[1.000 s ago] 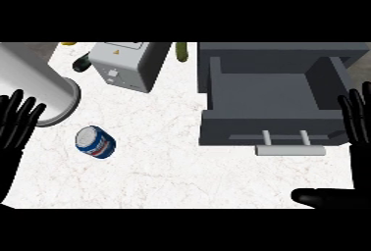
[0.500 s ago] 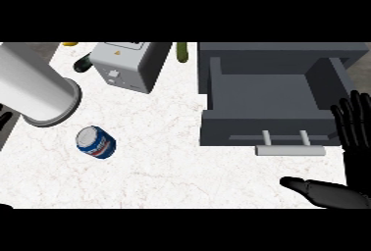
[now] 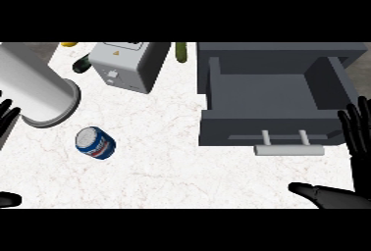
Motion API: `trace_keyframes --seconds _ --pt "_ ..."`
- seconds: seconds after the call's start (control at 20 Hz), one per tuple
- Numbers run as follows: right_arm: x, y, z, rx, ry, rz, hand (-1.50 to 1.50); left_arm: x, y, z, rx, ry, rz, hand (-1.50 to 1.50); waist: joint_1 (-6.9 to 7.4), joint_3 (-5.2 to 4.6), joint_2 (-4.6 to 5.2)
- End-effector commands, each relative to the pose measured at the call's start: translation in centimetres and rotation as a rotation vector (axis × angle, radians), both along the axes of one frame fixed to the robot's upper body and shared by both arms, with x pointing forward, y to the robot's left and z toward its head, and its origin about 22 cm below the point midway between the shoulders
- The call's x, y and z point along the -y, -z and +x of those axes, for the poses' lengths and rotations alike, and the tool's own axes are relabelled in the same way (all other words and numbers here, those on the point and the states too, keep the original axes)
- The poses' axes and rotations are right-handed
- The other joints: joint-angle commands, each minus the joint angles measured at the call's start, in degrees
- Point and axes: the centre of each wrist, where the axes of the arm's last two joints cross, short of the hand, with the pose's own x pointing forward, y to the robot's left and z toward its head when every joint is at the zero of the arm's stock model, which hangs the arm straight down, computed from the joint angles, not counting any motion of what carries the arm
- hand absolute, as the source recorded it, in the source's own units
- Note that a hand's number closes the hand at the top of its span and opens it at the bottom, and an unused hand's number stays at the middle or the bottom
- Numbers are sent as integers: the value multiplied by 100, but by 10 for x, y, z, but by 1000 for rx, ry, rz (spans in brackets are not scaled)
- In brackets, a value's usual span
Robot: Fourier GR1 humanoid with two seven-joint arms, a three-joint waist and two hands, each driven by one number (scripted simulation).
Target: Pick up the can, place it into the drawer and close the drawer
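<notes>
A blue can (image 3: 95, 142) with a white and red label stands upright on the white counter, left of centre. The dark grey drawer (image 3: 264, 100) stands pulled out at the upper right, nothing inside it, its pale bar handle (image 3: 290, 149) facing me. My right hand (image 3: 357, 133) is open at the right edge, fingers up beside the drawer's front corner, thumb (image 3: 330, 196) stretched out below. Only fingertips of my left hand (image 3: 6, 116) show at the left edge, open and well left of the can.
A large grey cylinder (image 3: 36, 95) lies at the upper left, just above the can. A white box appliance (image 3: 127, 66) stands at the back with green bottles (image 3: 181, 51) beside it. Bare counter (image 3: 181, 171) stretches between the can and the drawer.
My left hand has slid left until only fingertips remain in view. The right hand has sunk a little beside the drawer. The can and drawer have not moved.
</notes>
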Motion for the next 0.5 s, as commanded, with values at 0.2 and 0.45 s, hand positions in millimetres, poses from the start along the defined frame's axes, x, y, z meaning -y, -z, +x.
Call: trace_keyframes --seconds 0.2,0.45 --pt "13 14 -11 29 11 14 -150 16 49 1 -70 0 -2 -150 7 -1 0" --pt "8 -10 -22 37 3 -4 -150 10 89 0 -98 -10 15 -150 -6 -3 0"
